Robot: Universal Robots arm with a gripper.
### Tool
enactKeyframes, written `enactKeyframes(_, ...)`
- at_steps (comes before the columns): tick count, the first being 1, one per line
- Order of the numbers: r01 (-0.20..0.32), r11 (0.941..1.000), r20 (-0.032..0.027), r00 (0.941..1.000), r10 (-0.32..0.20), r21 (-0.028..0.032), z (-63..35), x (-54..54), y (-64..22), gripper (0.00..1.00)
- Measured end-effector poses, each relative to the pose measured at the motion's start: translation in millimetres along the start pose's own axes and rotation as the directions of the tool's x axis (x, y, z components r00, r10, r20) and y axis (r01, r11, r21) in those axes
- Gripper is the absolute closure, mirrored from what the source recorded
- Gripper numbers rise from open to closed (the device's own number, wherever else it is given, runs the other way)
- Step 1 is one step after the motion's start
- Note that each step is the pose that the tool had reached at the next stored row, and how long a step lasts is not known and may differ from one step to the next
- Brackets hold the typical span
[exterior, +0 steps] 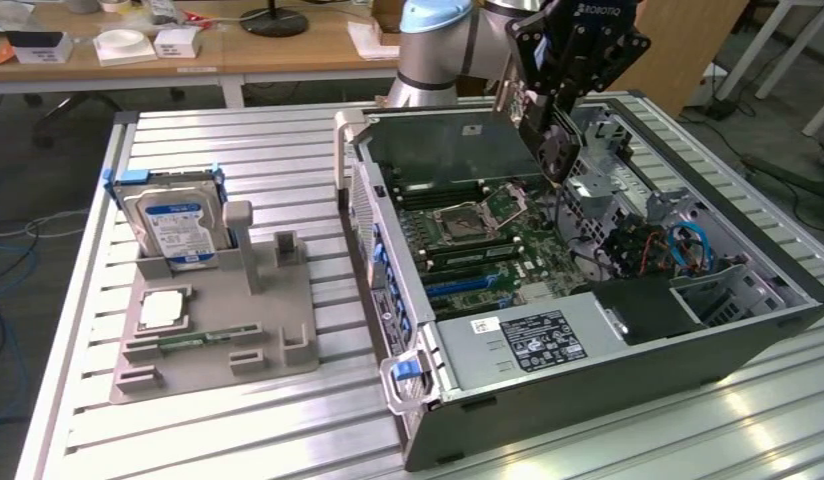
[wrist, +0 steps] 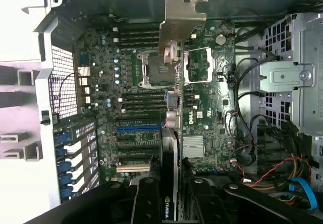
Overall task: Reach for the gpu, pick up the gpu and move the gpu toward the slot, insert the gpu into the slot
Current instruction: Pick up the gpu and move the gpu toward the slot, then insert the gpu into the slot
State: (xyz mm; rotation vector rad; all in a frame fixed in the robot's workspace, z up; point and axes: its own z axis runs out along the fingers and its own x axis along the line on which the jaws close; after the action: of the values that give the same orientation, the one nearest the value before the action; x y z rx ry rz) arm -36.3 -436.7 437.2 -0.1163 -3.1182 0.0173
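One gpu [exterior: 559, 150] | one hand [wrist: 171, 189] pinching it | above one open case [exterior: 586, 392]

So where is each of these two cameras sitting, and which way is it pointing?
Exterior view: off the arm, high up, looking down over the metal table at the open computer case; it shows the arm and its black fingers holding the gpu above the case.
Wrist view: on the wrist, looking along the held gpu into the case at the motherboard; the fingers show, clamped on the card.
Shared: the gpu, the processor socket, the blue cables.
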Motion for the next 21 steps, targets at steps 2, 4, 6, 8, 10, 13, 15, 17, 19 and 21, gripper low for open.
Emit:
enactKeyframes(2,0.0,1.0,-0.0004,1.0,0.0,0.0001,0.0,0.0,0.0,0.74)
enactKeyframes(4,0.0,1.0,-0.0007,1.0,0.0,0.0001,0.0,0.0,0.0,0.74)
enactKeyframes(6,0.001,1.0,-0.0012,1.0,-0.001,0.0001,0.0,0.0,0.0,0.74)
enactKeyframes(8,0.001,1.0,-0.0016,1.0,-0.001,0.0001,0.0,0.0,0.0,0.74)
enactKeyframes(10,0.001,1.0,-0.0019,1.0,-0.001,0.0002,0.0,0.0,0.0,0.74)
enactKeyframes(13,0.006,1.0,-0.0022,1.0,-0.006,0.0,0.1,0.0,-0.2,0.74)
enactKeyframes(15,0.028,0.9996,-0.002,0.9996,-0.028,0.0006,0.0,0.0,-0.3,0.74)
enactKeyframes(17,0.053,0.9986,-0.0018,0.9986,-0.053,0.0013,0.0,0.1,-0.4,0.74)
enactKeyframes(19,0.08,0.9968,-0.0015,0.9968,-0.08,0.002,0.0,0.1,-0.4,0.74)
enactKeyframes(21,0.106,0.9944,-0.0012,0.9944,-0.106,0.0024,0.2,0.1,-0.3,0.74)
